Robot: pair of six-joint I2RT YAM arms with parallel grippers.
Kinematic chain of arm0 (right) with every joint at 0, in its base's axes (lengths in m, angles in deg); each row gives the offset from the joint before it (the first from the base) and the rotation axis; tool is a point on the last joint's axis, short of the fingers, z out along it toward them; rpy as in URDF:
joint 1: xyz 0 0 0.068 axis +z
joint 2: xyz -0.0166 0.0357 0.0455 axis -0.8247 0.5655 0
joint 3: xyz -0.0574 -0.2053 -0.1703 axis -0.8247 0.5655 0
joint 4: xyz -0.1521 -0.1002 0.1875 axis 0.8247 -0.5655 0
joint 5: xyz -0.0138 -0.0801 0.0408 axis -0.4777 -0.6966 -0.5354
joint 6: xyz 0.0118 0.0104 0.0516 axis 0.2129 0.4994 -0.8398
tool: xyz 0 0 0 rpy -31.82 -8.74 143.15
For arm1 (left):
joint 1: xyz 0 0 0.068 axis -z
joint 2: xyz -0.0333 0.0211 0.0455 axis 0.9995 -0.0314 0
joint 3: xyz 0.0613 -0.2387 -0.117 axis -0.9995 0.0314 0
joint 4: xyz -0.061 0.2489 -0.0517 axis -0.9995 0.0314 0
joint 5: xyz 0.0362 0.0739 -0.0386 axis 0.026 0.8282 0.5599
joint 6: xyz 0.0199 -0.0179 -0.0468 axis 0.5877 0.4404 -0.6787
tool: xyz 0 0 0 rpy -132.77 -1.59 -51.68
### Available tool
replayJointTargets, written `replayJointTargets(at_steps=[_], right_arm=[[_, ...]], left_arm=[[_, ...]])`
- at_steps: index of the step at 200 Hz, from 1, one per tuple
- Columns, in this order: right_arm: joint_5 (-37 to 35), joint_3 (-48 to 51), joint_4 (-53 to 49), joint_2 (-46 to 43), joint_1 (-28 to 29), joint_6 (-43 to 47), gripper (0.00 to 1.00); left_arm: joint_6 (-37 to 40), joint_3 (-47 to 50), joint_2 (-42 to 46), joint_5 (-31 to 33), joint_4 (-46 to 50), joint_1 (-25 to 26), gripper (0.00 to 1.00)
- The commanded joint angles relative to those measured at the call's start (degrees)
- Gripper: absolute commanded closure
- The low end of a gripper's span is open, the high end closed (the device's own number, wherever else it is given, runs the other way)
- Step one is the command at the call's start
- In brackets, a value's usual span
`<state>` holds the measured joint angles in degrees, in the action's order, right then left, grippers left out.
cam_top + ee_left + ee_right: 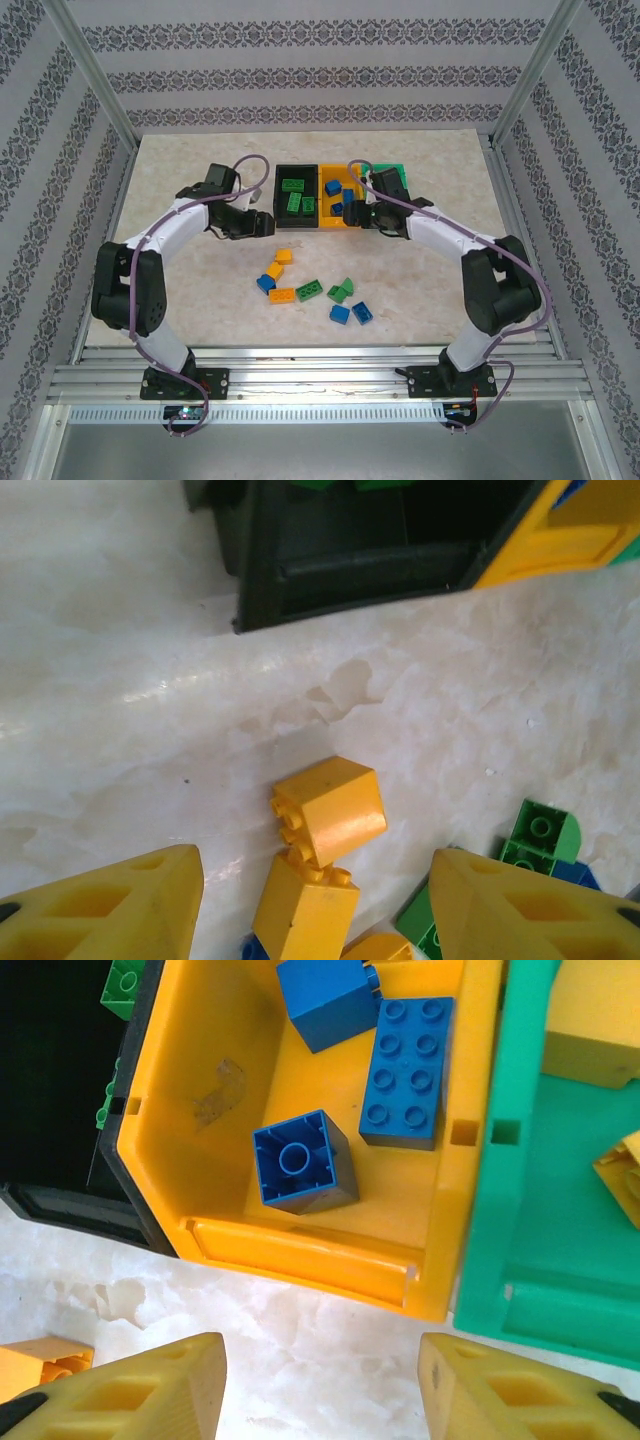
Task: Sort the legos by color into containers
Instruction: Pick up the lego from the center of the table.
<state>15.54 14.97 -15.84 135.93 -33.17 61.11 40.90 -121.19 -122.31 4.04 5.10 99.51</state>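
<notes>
Hovering with the left tool [312,870] spread apart and empty over two yellow bricks [328,810] touching end to end on the bench [150,730], near the black bin [340,560]. Hanging with the right tool [320,1360] also apart and empty, just in front of the yellow bin [300,1250] holding three blue bricks [300,1163]. Pressing against that bin's side, the green bin [520,1210] carrying more yellow pieces [590,1020]. Lying in the black bin, green bricks [293,190]. Sitting loose between the arms, several mixed bricks [310,290].
</notes>
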Motion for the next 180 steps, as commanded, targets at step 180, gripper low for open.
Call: replayJointTargets(at_steps=[180], right_arm=[[-1.94, 14.53, 7.91, -12.15, -4.44, 3.3, 0.45]], left_arm=[[-0.75, -9.93, -16.27, 15.19, 8.04, 14.18, 0.55]])
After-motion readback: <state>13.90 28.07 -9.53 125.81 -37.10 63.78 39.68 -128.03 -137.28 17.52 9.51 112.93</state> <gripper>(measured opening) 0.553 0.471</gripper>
